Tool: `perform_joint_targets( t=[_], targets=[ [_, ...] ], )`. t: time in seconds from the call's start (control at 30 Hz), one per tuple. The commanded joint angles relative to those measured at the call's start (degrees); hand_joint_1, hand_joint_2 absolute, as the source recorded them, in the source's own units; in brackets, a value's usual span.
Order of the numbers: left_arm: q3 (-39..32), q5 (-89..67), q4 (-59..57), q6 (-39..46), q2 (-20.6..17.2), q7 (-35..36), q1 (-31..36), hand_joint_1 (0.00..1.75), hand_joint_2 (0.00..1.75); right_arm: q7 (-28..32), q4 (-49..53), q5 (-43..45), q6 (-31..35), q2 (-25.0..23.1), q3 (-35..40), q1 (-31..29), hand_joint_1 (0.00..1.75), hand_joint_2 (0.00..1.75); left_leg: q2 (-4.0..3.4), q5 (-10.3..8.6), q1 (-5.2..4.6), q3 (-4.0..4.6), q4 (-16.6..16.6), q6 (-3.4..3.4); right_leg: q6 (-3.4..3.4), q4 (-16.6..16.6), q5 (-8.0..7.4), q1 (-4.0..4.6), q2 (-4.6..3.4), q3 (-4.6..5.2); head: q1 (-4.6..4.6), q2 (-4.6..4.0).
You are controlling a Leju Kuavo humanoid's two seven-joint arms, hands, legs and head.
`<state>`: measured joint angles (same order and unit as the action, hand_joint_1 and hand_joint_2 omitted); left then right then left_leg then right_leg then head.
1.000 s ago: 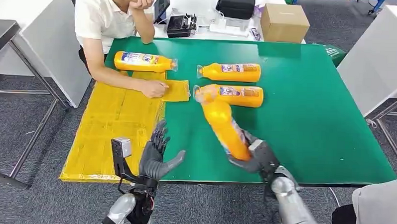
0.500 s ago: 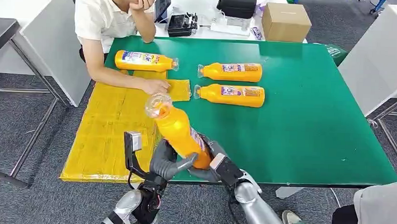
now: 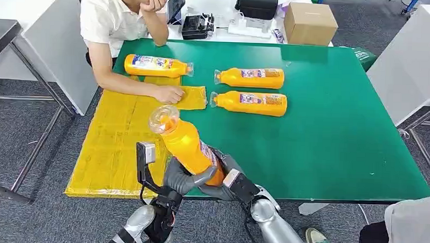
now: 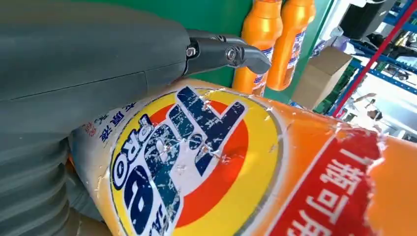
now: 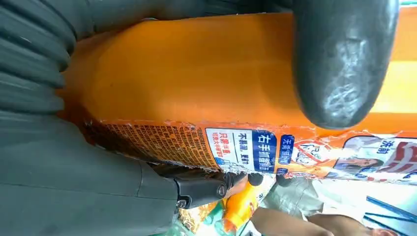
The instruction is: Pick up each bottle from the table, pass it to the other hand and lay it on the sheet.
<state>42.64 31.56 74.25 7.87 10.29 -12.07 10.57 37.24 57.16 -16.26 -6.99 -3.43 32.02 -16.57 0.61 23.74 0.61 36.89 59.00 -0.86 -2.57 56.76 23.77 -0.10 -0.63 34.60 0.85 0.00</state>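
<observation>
bottle (image 3: 187,145) tilted (cap away) | left hand (image 3: 179,177) fingers grip base | right hand (image 3: 228,178) fingers grip base

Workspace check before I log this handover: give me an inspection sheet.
Surface: green table, yellow sheet over its left end.
Job's things: one bottle held aloft; one bottle on the sheet; two bottles on the green.
Clutter: nothing seen on the green.
Hands: left hand and right hand both grip the raised bottle.
Cables: power cords on the desk behind; a black cable on the left arm.
Surroundings: person's hand rests on the sheet; cardboard box behind.
</observation>
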Motion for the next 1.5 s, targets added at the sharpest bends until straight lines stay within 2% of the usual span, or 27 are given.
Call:
perform_joint_targets(
  t=[0.03, 0.07, 0.13, 0.17, 0.2, 0.23, 0.27, 0.3, 0.33, 0.37, 0.47, 0.6, 0.8, 0.83, 0.9, 0.93, 1.1, 1.17, 1.2, 1.23, 1.27, 1.3, 1.33, 1.37, 1.4, 1.47, 1.5],
  targets=[
    [1.9, 0.6, 0.1, -0.6, -2.1, -2.1, 3.3, 0.0, 1.75, -0.2, -5.5, 0.0, -2.1, 0.8, 5.0, -2.2, 1.75, 1.75, -0.05, 0.03, 0.0, -0.15, 0.0, 0.02, 0.04, 0.0, 0.02, 0.01, 0.01, -0.13, 0.0, 0.0],
    [2.0, 1.5, 1.0, -1.9, -2.3, -1.7, 3.3, 0.0, 1.75, 0.2, -6.4, -0.1, -2.7, 0.9, 5.4, -2.6, 1.75, 1.75, -0.07, 0.06, -0.04, -0.31, -0.1, 0.03, 0.06, 0.0, 0.07, -0.02, 0.04, -0.28, 0.0, 0.0],
    [1.8, 2.4, 1.0, -2.8, -2.3, -1.0, 3.5, 1.5, 1.75, 0.5, -7.3, -0.7, -2.6, 0.9, 6.1, -3.2, 1.75, 1.75, -0.03, 0.02, -0.02, -0.15, 0.0, 0.02, 0.04, 0.0, 0.03, 0.0, 0.04, -0.13, 0.0, 0.0],
    [1.7, 3.0, 0.8, -3.4, -2.3, -0.7, 3.5, 1.75, 1.75, 0.6, -7.6, -0.7, -2.8, 0.8, 6.2, -3.4, 1.75, 1.75, -0.03, 0.05, -0.03, -0.27, -0.1, 0.03, 0.06, 0.0, 0.06, 0.0, 0.07, -0.24, 0.0, 0.0],
    [1.4, 3.0, 0.1, -3.4, -2.1, -0.9, 3.8, 1.75, 1.75, 0.7, -7.9, -0.8, -2.9, 0.7, 6.4, -3.7, 1.75, 1.75, -0.01, 0.03, -0.02, -0.19, -0.1, 0.02, 0.04, 0.0, 0.05, 0.0, 0.07, -0.17, -0.02, 0.0],
    [1.0, 2.0, -0.6, -2.9, -1.8, -2.4, 4.0, 1.75, 1.75, 0.6, -8.0, -1.1, -2.6, 0.8, 6.8, -4.0, 1.64, 1.75, -0.02, 0.02, 0.0, -0.14, 0.0, 0.02, 0.04, 0.0, 0.03, 0.01, 0.05, -0.12, 0.0, 0.0],
    [0.6, 1.7, -1.0, -2.6, -1.5, -2.9, 4.0, 1.75, 1.75, 0.3, -7.9, -1.3, -2.6, 1.0, 7.0, -4.0, 1.2, 1.75, -0.03, 0.05, -0.02, -0.28, -0.1, 0.02, 0.05, 0.0, 0.06, 0.0, 0.07, -0.24, -0.02, 0.0],
    [-0.5, 0.0, -0.9, -1.0, -1.1, -5.0, 3.8, 1.75, 1.75, -0.6, -7.2, -1.2, -2.8, 1.3, 7.0, -3.7, 0.26, 1.75, 0.01, 0.04, 0.0, -0.21, 0.0, 0.02, 0.04, 0.0, 0.05, 0.02, 0.09, -0.19, 0.0, 0.0],
    [-3.6, -0.6, 0.1, 3.0, 0.0, -7.9, 2.7, 1.75, 1.75, -2.2, -6.2, -3.1, 0.7, 1.7, 7.0, -3.0, 0.0, 0.0, 0.02, 0.02, 0.01, -0.13, 0.0, 0.01, 0.03, 0.0, 0.03, 0.02, 0.08, -0.12, 0.0, 0.0],
    [-7.1, -0.8, 2.5, 6.7, -0.1, -8.5, 1.9, 1.75, 1.75, -3.6, -3.9, -6.9, 6.0, 2.7, 7.9, -1.4, 0.0, 0.0, 0.03, 0.04, -0.03, -0.25, -0.1, 0.01, 0.04, 0.0, 0.07, -0.01, 0.13, -0.22, -0.02, 0.0],
    [-15.2, -2.0, 5.1, 15.0, -0.6, -9.0, 1.0, 1.75, 1.75, -5.0, 0.8, -10.9, 12.8, 4.0, 8.3, 2.8, 0.0, 0.0, 0.03, 0.08, 0.0, -0.26, -0.1, 0.02, 0.05, 0.0, 0.1, 0.02, 0.13, -0.25, 0.07, 0.0],
    [-21.6, 3.0, 3.6, 14.5, -0.2, -8.1, 0.8, 1.75, 1.75, -5.4, 0.9, -13.3, 17.5, 4.2, 8.2, 5.0, 0.0, 0.0, 0.04, 0.01, 0.0, -0.16, -0.1, 0.03, 0.05, -0.1, 0.05, 0.01, 0.14, -0.13, -0.02, 0.0],
    [-20.2, 5.3, 8.2, 8.7, -1.4, -6.3, -1.2, 1.75, 1.75, -3.0, 1.9, -11.5, 18.8, 4.0, 4.4, 6.5, 0.0, 0.0, -0.15, 0.15, -0.04, -0.29, -0.1, 0.0, 0.04, 0.0, 0.14, -0.02, -0.01, -0.23, 0.0, 0.0],
    [-20.1, 4.3, 8.2, 9.7, -1.5, -6.8, -1.1, 1.75, 1.75, -3.0, 2.1, -12.1, 19.5, 4.0, 4.2, 6.7, 0.0, 0.0, -0.08, 0.08, -0.04, -0.13, 0.0, 0.0, 0.03, 0.0, 0.1, -0.03, 0.03, -0.08, 0.0, 0.0],
    [-20.2, -4.7, 4.3, 20.2, -1.9, -9.8, 1.4, 1.75, 1.75, -3.8, 2.6, -14.3, 21.6, 3.5, 3.9, 7.6, 0.0, 0.0, 0.03, 0.03, -0.03, -0.01, 0.0, 0.0, 0.03, 0.0, 0.06, -0.02, 0.08, -0.01, 0.02, 0.0],
    [-20.5, -7.1, 2.7, 22.4, -1.9, -11.4, 2.5, 1.75, 1.75, -3.9, 2.6, -14.3, 21.4, 3.0, 4.1, 7.8, 0.0, 0.0, 0.0, 0.07, -0.05, -0.16, -0.1, 0.01, 0.05, 0.0, 0.11, -0.04, 0.08, -0.14, 0.02, 0.0],
    [-21.1, -7.0, 0.7, 22.1, -1.8, -11.5, 3.7, 1.75, 1.75, -3.8, 2.7, -14.3, 21.3, 2.9, 4.2, 7.9, 0.0, 0.0, 0.07, 0.0, -0.02, -0.01, -0.1, 0.03, 0.06, 0.0, 0.05, -0.01, 0.13, 0.02, 0.0, 0.0],
    [-20.1, -17.0, -2.4, 30.8, -2.3, -16.4, 5.3, 1.75, 1.75, -3.5, 2.2, -15.0, 21.6, 2.5, 4.5, 7.4, 0.0, 0.0, 0.04, 0.02, -0.02, -0.12, -0.1, 0.03, 0.06, 0.0, 0.07, -0.01, 0.11, -0.09, 0.0, 0.0],
    [-31.8, -45.8, -7.7, 32.1, 3.0, -17.2, 6.0, 1.75, 1.75, -3.2, 0.6, -15.3, 20.7, 1.4, 4.9, 6.2, 0.0, 0.0, -0.01, 0.03, -0.05, -0.18, -0.1, 0.03, 0.06, 0.0, 0.07, -0.03, 0.07, -0.12, -0.02, 0.0],
    [-42.1, -67.4, -9.2, 32.1, 5.3, -13.4, 6.4, 1.75, 1.75, -1.8, -0.7, -14.5, 19.2, 0.4, 5.0, 5.0, 0.0, 0.0, -0.06, 0.01, -0.03, -0.1, -0.1, 0.02, 0.05, 0.0, 0.02, -0.02, 0.02, -0.05, 0.0, 0.0],
    [-44.8, -85.1, -12.0, 32.1, 5.3, -10.9, 7.7, 1.75, 1.75, -1.6, -2.0, -14.3, 18.5, -0.4, 4.8, 4.0, 0.0, 0.0, -0.29, 0.05, -0.03, -0.22, -0.1, 0.03, 0.06, 0.0, -0.01, -0.01, -0.17, -0.11, 0.02, 0.0],
    [-45.3, -101.8, -15.9, 32.1, 4.2, -3.3, 10.0, 1.75, 1.75, -1.1, -3.2, -14.4, 18.2, -0.9, 4.9, 2.8, 0.0, 0.0, -0.32, 0.07, -0.03, -0.29, -0.1, 0.03, 0.07, 0.0, 0.0, -0.01, -0.19, -0.15, 0.0, 0.0],
    [-41.9, -112.0, -25.6, 32.1, 1.3, 3.3, 13.7, 1.75, 1.75, -0.7, -3.6, -14.1, 18.0, -1.2, 4.6, 2.4, 0.0, 0.0, -0.39, 0.01, -0.02, -0.21, -0.1, 0.06, 0.07, 0.0, -0.05, -0.01, -0.25, -0.06, 0.0, 0.0],
    [-39.6, -113.7, -32.4, 31.5, 0.3, 6.8, 17.5, 1.75, 1.75, -0.4, -3.7, -14.0, 17.5, -1.4, 4.4, 2.1, 0.0, 0.0, -0.37, -0.01, -0.05, -0.32, -0.2, 0.07, 0.09, 0.0, -0.05, -0.04, -0.21, -0.16, 0.0, 0.0],
    [-37.9, -113.6, -38.1, 31.1, -0.2, 8.8, 20.6, 1.75, 1.75, -0.5, -3.2, -13.9, 17.1, -1.6, 4.1, 2.0, 0.0, 0.0, 0.07, -0.16, -0.05, -0.26, -0.2, 0.07, 0.07, -0.1, -0.04, -0.04, 0.16, -0.23, 0.04, 0.0],
    [-34.4, -117.1, -43.8, 25.5, -1.0, 13.7, 24.7, 1.75, 1.75, -0.5, -2.5, -14.0, 16.6, -2.0, 3.6, 2.1, 0.0, 0.0, 0.12, -0.2, -0.07, -0.41, -0.3, 0.09, 0.11, -0.1, -0.04, -0.05, 0.25, -0.29, 0.02, 0.0],
    [-33.3, -117.1, -45.4, 22.9, -1.2, 15.0, 26.3, 1.75, 1.75, -0.4, -2.1, -14.2, 16.3, -2.1, 3.4, 2.3, 0.0, 0.0, 0.26, -0.23, -0.03, -0.14, -0.1, 0.03, 0.07, 0.0, -0.02, -0.02, 0.29, -0.1, 0.0, 0.0]
  ],
)
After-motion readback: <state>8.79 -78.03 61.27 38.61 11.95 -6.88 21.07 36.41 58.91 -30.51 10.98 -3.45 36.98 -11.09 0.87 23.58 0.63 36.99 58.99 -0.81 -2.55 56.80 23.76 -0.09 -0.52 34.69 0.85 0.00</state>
